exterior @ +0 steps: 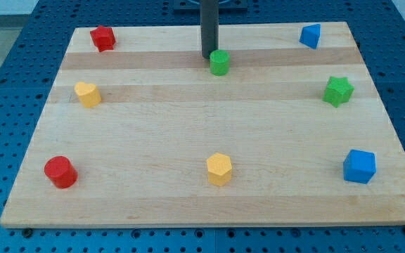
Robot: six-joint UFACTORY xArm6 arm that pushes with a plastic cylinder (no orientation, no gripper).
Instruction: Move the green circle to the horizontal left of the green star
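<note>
The green circle is a small green cylinder near the top middle of the wooden board. The green star lies at the view's right, a little lower than the circle and well apart from it. My tip is at the end of the dark rod that comes down from the view's top. It stands just to the upper left of the green circle, touching it or nearly so.
A red block sits at the top left and a blue block at the top right. A yellow block is at the left, a red cylinder bottom left, a yellow hexagon bottom middle, a blue cube bottom right.
</note>
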